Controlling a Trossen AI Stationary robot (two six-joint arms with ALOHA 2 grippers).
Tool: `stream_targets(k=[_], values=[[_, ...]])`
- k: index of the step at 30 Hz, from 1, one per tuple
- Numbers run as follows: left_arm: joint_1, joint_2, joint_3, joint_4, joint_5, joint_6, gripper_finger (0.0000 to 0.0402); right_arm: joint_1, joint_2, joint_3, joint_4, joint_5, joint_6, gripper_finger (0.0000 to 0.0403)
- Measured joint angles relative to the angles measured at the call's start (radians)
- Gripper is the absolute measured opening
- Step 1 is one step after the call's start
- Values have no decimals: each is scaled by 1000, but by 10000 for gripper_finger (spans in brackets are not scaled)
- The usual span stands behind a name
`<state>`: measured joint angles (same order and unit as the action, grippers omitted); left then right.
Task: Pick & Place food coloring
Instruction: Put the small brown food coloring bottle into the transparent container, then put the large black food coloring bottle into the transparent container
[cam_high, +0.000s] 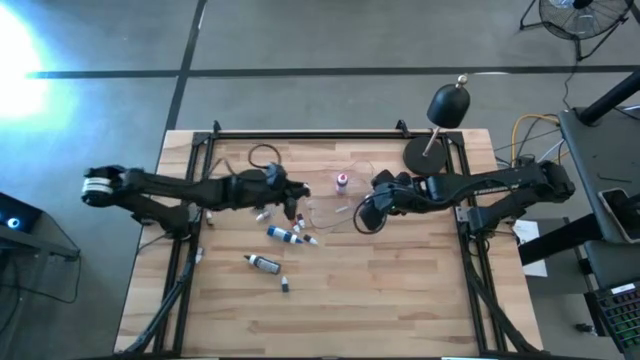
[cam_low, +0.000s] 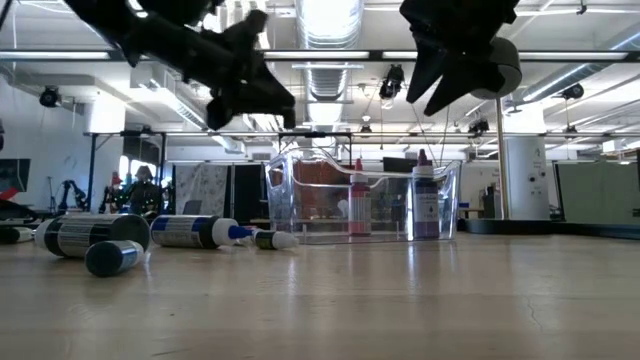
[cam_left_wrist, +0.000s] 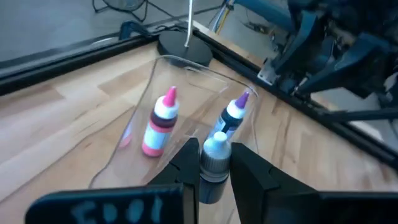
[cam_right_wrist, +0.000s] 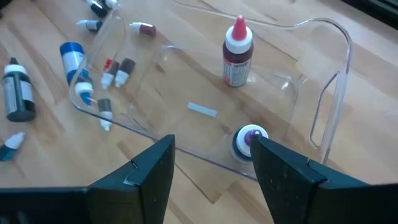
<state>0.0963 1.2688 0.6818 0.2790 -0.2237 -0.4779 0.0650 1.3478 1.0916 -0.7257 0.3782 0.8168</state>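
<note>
Food-colouring bottle, white-capped (cam_left_wrist: 214, 163), was clamped in the left gripper (cam_left_wrist: 211, 171) above the clear plastic tray (cam_left_wrist: 186, 68); standing bottles could be toppled.

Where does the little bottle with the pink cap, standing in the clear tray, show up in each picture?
High view: pink-capped bottle at table centre, between the arms.
Low view: mid-picture, inside the clear tray.
Left wrist view: left of the purple-capped bottle.
Right wrist view: upper middle.
Shared landmark: the clear tray.
</note>
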Motion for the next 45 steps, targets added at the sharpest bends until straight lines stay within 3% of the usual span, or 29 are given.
stream_targets(k=[6,11,16,24,27,30,37,41,45], values=[[3,150,88,-22,-26,13,68,7,-7,-1,-1,-1,26,203],[2,167,161,-223,-42,14,116,24,-7,-2,-1,-2,40,203],[-15,83,228,-548,-23,60,153,24,-6,-8,-3,-2,43,203],[-75,-136,245,-1072,168,287,160,24,-6,-17,-2,-7,-28,203],[-97,-188,215,-1179,263,341,161,24,-6,-22,-3,-12,-54,203],[-137,-213,149,-1142,356,377,161,23,-6,-29,-2,-12,-58,203],[-264,-173,-38,-985,364,359,161,23,-6,-51,-3,-14,-15,203],[-349,-143,-59,-946,334,342,161,23,-5,-67,0,-38,11,203],[-421,-116,-62,-915,235,378,161,23,-4,-83,-2,-42,32,203]])
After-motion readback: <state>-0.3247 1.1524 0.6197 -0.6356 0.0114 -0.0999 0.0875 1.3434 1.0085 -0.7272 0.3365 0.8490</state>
